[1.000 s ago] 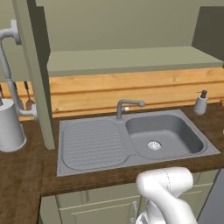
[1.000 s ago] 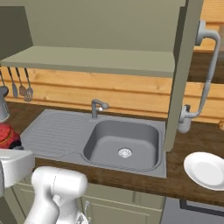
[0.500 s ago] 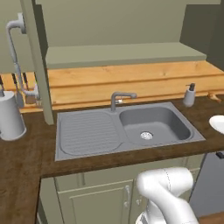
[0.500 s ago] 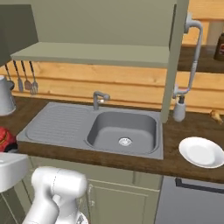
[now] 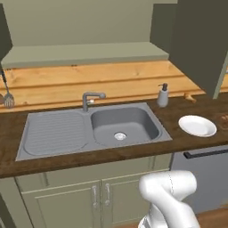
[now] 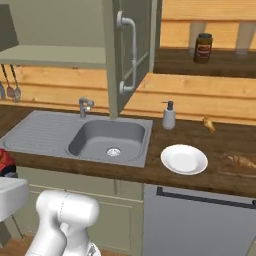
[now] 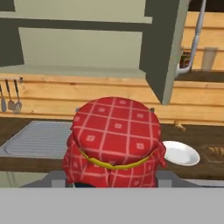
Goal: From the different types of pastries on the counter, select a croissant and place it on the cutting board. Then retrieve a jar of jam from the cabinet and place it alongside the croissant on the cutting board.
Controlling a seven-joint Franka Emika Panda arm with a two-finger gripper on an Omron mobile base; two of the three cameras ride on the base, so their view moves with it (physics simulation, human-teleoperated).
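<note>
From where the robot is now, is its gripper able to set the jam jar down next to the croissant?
Probably not yet. The gripper holds the jam jar low in front of the sink, while the croissant lies far right, past the plate.

You face a dark wood counter (image 6: 150,172) with a grey sink (image 5: 124,125) and tap (image 5: 90,99). Behind it, pale wood wall panelling (image 5: 111,84). Above, olive cabinets, two doors (image 6: 131,52) open. Below, olive cupboards (image 5: 71,196) and a grey dishwasher (image 6: 200,225).
</note>
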